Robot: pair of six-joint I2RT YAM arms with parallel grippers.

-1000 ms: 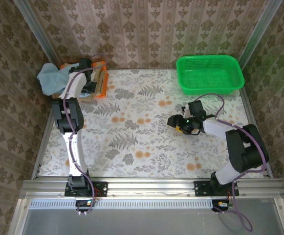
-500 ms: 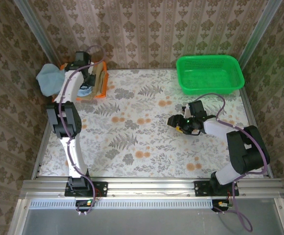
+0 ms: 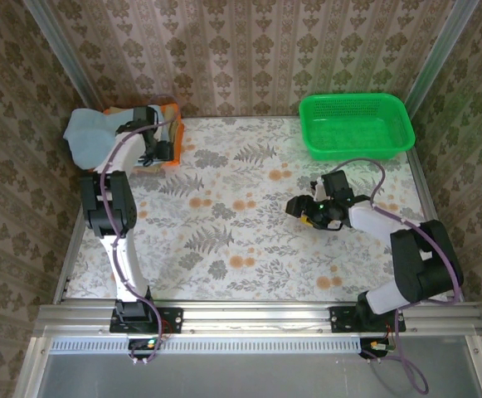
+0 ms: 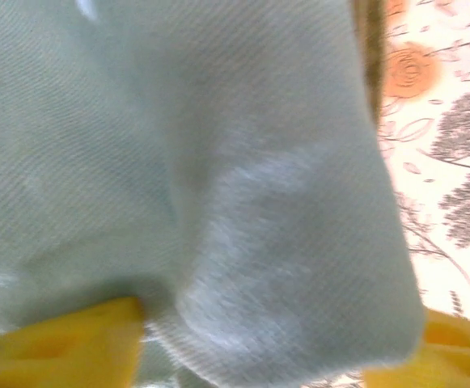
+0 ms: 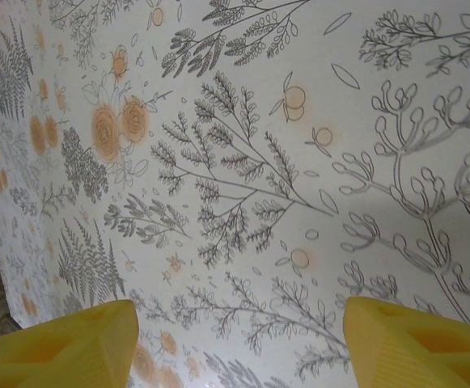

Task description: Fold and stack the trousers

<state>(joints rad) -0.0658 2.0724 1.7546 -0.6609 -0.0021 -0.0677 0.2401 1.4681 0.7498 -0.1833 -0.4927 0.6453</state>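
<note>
1. Two arms in play, and the action is all at the far left. The trousers [image 3: 87,133] lie in a soft pale-blue heap at the far-left corner, part over the orange basket [image 3: 167,109] and part spilling left past the edge of the table [image 3: 241,240].
2. The left gripper [image 4: 255,339] is right on top of them. In its wrist view blue fabric drapes across, and both yellow fingers [image 4: 65,343] stand wide apart with cloth loose between them. Jaws spread, nothing pinched as far as I can tell.
3. Just right of the heap, the orange basket peeks out underneath, marking where the stack goes.
4. My read is that this is the stacking step, at the placing end of it. The trousers look rumpled rather than squared, so the job isn't tidy yet.
5. The next move calls for a straight lift away so the fingers don't drag the thin fabric along. After that, likely a fresh pinch on the overhanging part to bring it onto the stack.
6. Mid-table, right of centre, the right gripper [image 5: 239,339] hovers low over the flowered surface — fingers well apart, carrying nothing.
7. Far right, the green basket [image 3: 355,154] sits well clear of both arms.
</note>
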